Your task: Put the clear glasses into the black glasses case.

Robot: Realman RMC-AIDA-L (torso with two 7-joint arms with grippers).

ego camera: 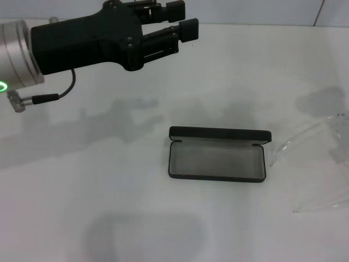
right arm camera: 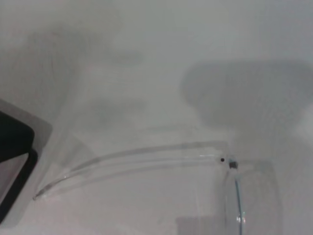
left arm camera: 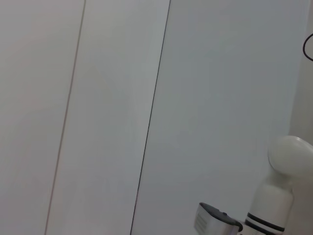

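Head view, left pincer (ego camera: 179, 21) raised, parted, empty, black glasses case (ego camera: 218, 154) open

The black glasses case (ego camera: 218, 154) is lying open near the middle of the table (ego camera: 109, 164), its lid standing up along the far edge and the tray facing the robot. The clear glasses (ego camera: 311, 139) are lying just beside the case on its right, apart from it, running to the right edge of the head view, one arm tip pointing toward the case. The left gripper (ego camera: 180, 22) is hanging above the table's far left, well apart from both.
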